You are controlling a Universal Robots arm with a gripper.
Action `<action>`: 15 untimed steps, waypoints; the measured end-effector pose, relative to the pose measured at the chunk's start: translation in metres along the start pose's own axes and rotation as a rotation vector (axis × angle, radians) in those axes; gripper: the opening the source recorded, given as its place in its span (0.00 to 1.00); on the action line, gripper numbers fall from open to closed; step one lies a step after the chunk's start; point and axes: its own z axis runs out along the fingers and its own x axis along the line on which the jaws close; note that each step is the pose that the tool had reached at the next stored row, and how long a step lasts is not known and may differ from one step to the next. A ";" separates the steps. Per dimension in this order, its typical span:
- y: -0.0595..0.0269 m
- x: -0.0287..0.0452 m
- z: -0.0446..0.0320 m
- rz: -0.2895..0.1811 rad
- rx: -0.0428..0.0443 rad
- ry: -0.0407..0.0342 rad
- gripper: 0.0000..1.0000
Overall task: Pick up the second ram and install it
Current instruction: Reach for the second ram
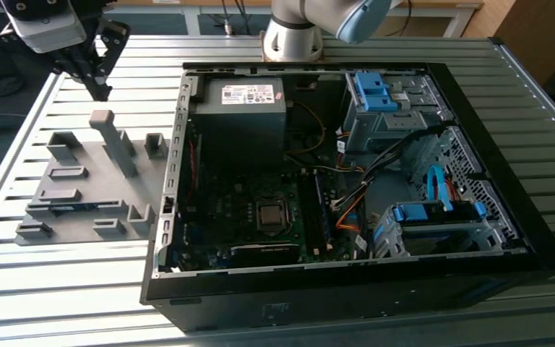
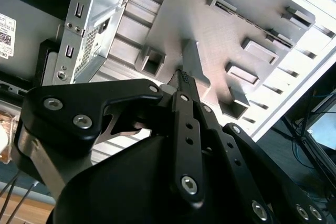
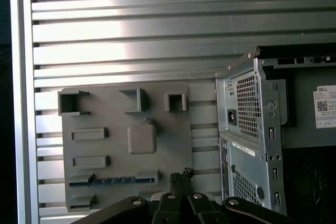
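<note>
The ram (image 3: pixel 113 181) lies in the grey holder plate (image 3: pixel 173 145), a thin blue-green strip held between two low blocks. In the exterior view the ram (image 1: pixel 66 207) sits in the part of the plate (image 1: pixel 75 184) far from the gripper, well apart from it.

The gripper (image 1: pixel 101 92) hangs in the air over the plate's other end, above a tall upright post (image 1: pixel 113 141) and clear of its top. In the second wrist view the gripper (image 2: pixel 182 74) points down at that post (image 2: pixel 191 59) with the plate (image 2: pixel 220 40) beyond it. The jaws look pressed together tip to tip, with nothing between them, though the dark fingers make a hairline gap hard to rule out. In the first wrist view the gripper (image 3: pixel 181 174) shows the same closed tips, with the post's square top (image 3: pixel 142 139) near them and the ram just beside them in the picture.

The plate rests on a slatted metal table (image 1: pixel 66 289). Just beside it, on the exterior view's right, stands the open case (image 1: pixel 355 289), its perforated rear panel (image 3: pixel 252 108) facing the plate.
</note>
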 end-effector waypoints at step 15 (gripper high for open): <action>-0.0008 0.0101 -0.0002 0.000 0.0000 0.0000 0.11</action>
